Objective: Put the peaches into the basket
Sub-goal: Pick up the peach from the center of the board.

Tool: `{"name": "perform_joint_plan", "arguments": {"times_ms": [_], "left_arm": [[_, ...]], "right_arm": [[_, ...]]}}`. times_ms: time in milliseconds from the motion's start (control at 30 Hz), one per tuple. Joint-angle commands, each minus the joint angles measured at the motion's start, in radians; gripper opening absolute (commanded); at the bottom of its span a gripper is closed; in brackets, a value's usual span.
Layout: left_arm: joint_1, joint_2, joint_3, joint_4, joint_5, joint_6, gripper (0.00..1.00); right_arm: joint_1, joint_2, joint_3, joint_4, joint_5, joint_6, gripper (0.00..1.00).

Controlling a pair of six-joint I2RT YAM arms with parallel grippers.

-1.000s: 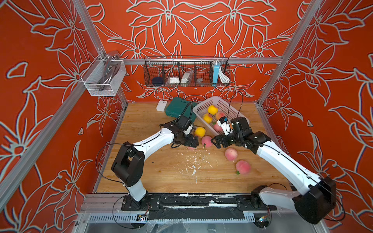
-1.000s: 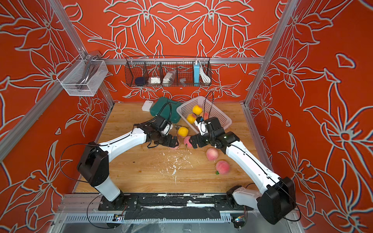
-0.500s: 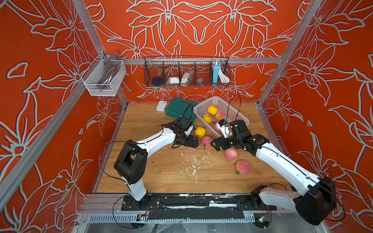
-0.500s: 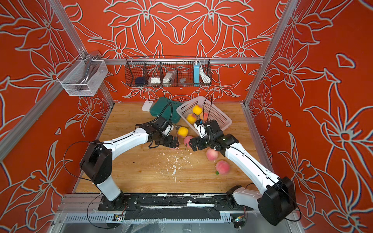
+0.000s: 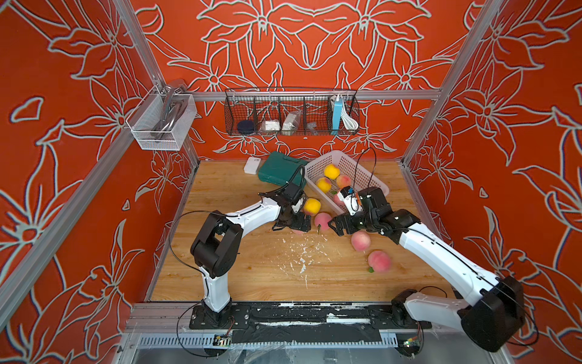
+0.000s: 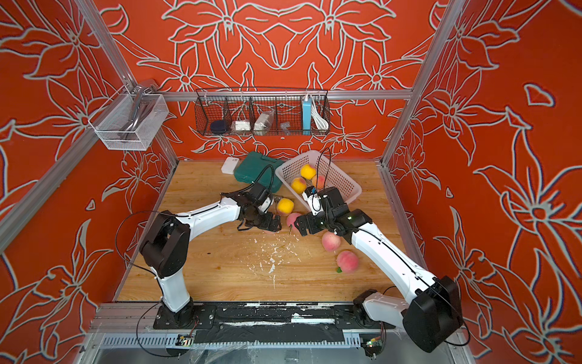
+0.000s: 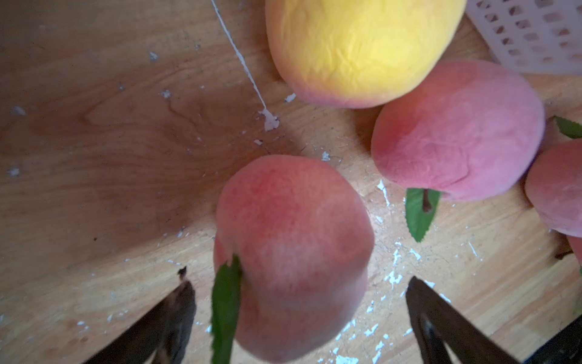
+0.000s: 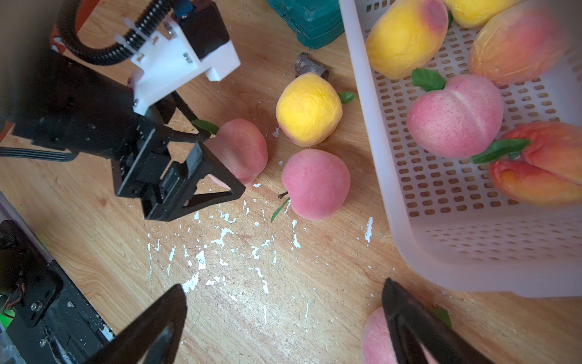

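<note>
My left gripper [image 7: 299, 282] is fully released, straddling a pink-red round toy peach [image 7: 293, 227]; my right gripper [image 8: 283, 286], released, holds nothing.

no legible text, labels or numbers

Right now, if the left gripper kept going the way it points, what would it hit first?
Most likely the pink peach, which lies right between the open jaws of the left gripper in its wrist view. How near the table is behind it is unclear.

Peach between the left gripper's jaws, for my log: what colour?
Pink-red peach; best in the left wrist view.
</note>
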Motion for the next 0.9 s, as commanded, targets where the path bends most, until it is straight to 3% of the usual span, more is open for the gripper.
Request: {"name": "perform_joint_plan", "arguments": {"times_ms": [0, 167, 567, 867], "left_arm": [[0.004, 0.031, 0.03, 0.01, 0.006, 0.017, 0.98], [0.004, 0.063, 0.05, 0.019, 0.013, 0.015, 0.96], [0.004, 0.067, 0.033, 0.027, 0.031, 0.005, 0.75], [0.003, 0.042, 0.005, 0.03, 0.049, -0.003, 0.68]], "right_arm": [[0.007, -0.002, 0.009, 0.009, -0.005, -0.023, 0.99], [0.007, 0.001, 0.009, 0.006, -0.007, -0.039, 0.99], [0.007, -0.011, 0.023, -0.005, -0.017, -0.057, 0.99], [0.007, -0.022, 0.022, -0.013, -0.039, -0.079, 0.99]]}}
